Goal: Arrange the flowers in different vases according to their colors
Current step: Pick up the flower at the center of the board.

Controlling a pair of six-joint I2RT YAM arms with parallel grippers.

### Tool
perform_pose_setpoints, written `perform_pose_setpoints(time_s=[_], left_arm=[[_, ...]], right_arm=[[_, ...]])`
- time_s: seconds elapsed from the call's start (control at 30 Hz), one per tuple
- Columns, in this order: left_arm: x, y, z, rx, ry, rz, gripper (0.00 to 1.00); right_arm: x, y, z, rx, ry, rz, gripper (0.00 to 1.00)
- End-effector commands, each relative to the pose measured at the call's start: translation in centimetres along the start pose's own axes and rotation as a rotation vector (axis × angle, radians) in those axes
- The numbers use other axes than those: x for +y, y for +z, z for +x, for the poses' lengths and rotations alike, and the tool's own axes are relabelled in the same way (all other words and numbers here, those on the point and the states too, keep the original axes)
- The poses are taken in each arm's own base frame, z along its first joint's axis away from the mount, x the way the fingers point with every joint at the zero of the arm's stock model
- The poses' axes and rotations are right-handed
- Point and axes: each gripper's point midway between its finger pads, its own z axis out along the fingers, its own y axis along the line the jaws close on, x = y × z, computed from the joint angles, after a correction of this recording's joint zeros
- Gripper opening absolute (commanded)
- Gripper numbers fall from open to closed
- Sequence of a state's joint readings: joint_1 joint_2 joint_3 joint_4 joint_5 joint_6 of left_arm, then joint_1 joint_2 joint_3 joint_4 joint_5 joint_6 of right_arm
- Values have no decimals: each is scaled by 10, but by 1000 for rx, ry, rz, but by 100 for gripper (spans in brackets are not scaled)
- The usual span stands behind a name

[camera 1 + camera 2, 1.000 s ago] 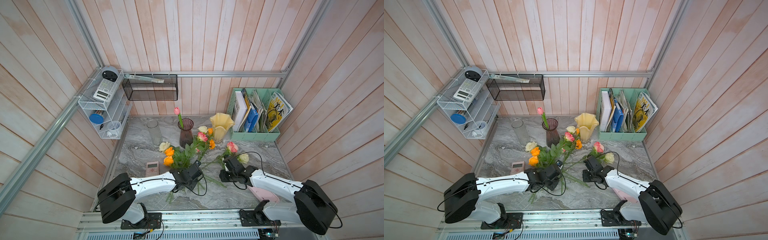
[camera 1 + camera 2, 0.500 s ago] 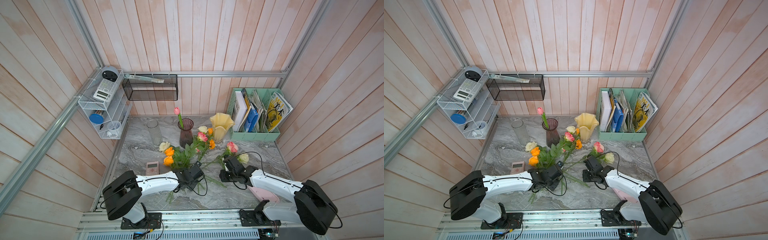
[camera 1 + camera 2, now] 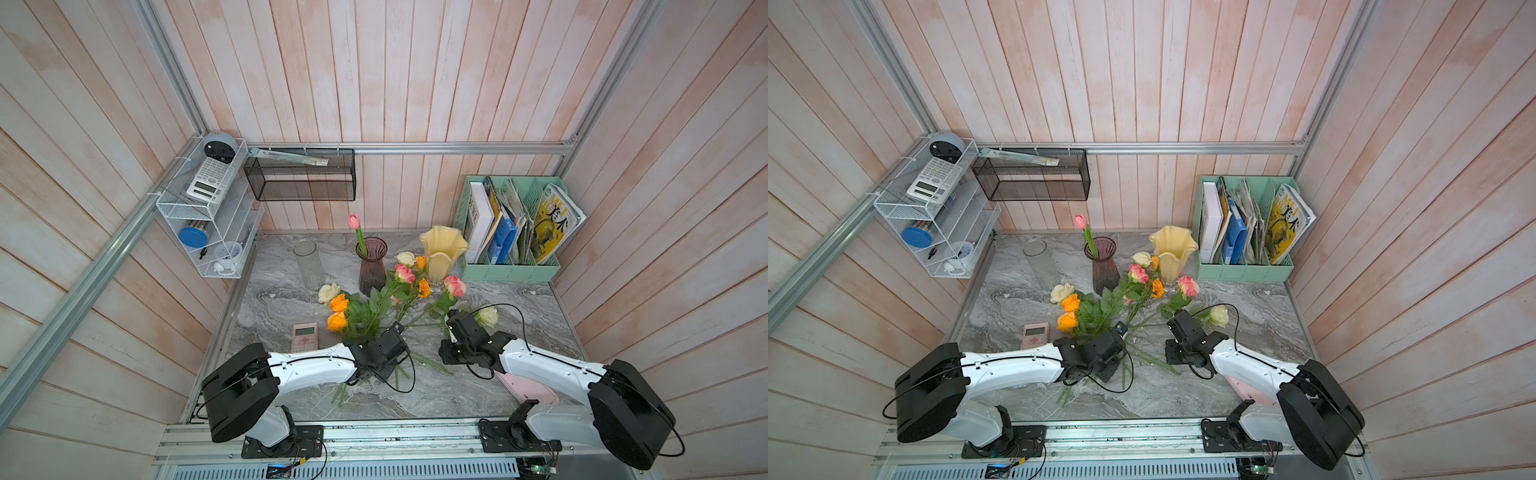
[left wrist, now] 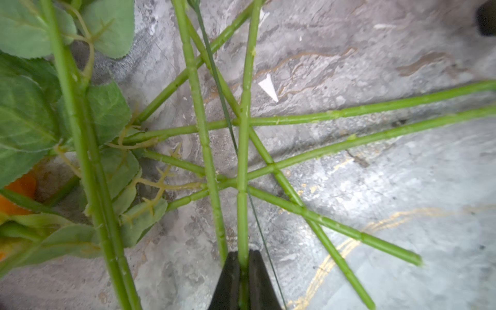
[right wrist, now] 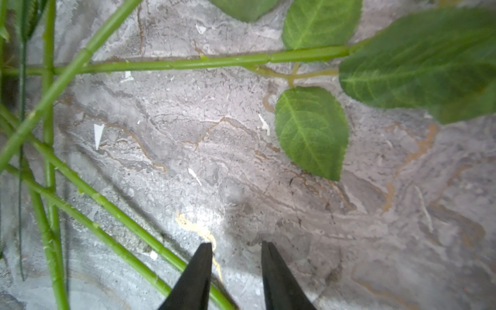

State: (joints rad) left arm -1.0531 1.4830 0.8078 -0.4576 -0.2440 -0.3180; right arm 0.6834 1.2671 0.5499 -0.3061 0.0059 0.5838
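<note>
Pinching one green stem [image 4: 243, 161] between closed jaws: left gripper [image 4: 243, 261]; which head it carries, hard to tell.
Jaws apart, nothing between: right gripper [image 5: 236, 245], over marble tabletop [image 5: 375, 214].
At 12 o'clock of grippers in a top view: flowers [image 3: 365, 309] heaped.
Beyond heap: glass vase [image 3: 308, 264] 11 o'clock, purple vase [image 3: 371, 266] 12 with pink tulip [image 3: 353, 221], yellow vase [image 3: 442, 253] 1.

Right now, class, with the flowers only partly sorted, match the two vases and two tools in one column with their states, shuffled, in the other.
1. purple vase
2. clear glass vase
3. left tool
4. right tool

A. open, nothing between its tips
B. holds one pink flower
C. shut on a green stem
D. empty

Pairs: 1-B, 2-D, 3-C, 4-A
</note>
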Motion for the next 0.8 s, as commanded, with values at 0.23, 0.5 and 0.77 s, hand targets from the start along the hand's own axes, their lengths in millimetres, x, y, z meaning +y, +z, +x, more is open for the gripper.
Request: perform_pose_setpoints(time_s=[0.23,0.5,0.77], left_arm=[[-6,-72,-20,-205,-80,78,1],[20,-131,-52,-451,-190,52,0],[22,-186,-110,-744,-210,83,0]], right_arm=[[-1,-17,-7,-70,-3,-22,37],[11,-44,-17,-212,6,-145,39],[1,-62,-20,-350,21,-170,41]])
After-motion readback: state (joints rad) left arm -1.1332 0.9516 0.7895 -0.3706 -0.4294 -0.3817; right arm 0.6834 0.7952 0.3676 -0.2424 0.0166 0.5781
